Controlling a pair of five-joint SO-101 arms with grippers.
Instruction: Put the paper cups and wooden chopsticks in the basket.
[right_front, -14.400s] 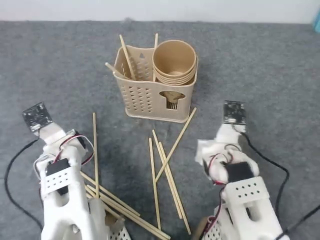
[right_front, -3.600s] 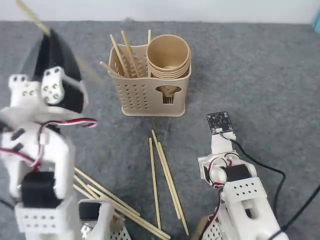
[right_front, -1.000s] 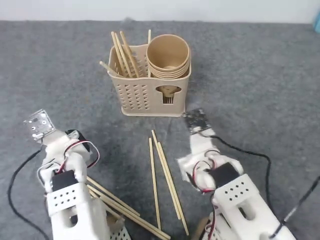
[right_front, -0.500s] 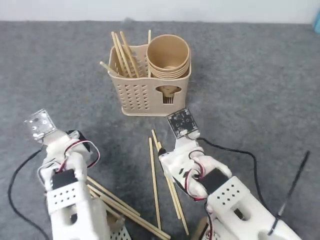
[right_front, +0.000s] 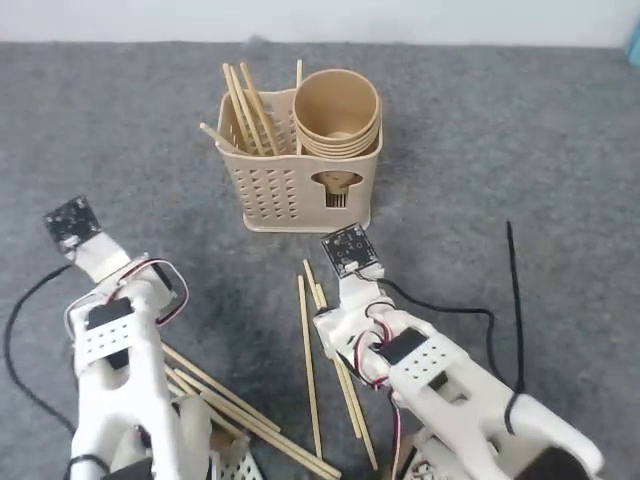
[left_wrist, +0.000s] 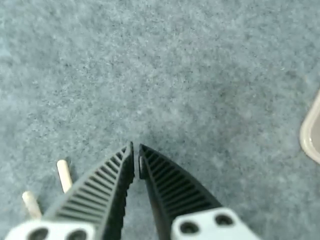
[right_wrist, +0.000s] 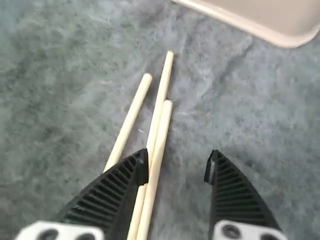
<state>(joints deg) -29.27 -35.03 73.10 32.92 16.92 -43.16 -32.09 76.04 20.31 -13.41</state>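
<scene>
At the far middle of the carpet (right_front: 520, 140) the basket (right_front: 300, 195) stands upright. Its right compartment holds the stacked cups (right_front: 338, 105). Its left compartment holds the stowed chopsticks (right_front: 245, 100), which lean with their tips above the rim.

On the near side of the basket, three middle chopsticks (right_front: 308, 370) lie flat and close to parallel. They run from just short of the basket's base toward the near edge. The right arm (right_front: 400, 350) lies over part of the right two.

The right gripper (right_wrist: 177, 162) is about half open and holds nothing. One finger (right_wrist: 120, 195) sits over two chopsticks that touch side by side, with the third just outside it. The other finger (right_wrist: 232, 195) is over bare carpet. Whether the tips touch the carpet cannot be told. The basket's base edge lies near ahead, apart from the chopstick ends.

The left arm (right_front: 115, 340) is at the near left. The left gripper (left_wrist: 136, 150) is closed to a hairline with nothing between its fingers, over bare carpet. The left chopsticks (right_front: 240, 410) lie in a diagonal bundle from under that arm toward the near edge.

Open carpet lies on both sides of the basket. A black cable (right_front: 515, 300) rises right of the right arm.
</scene>
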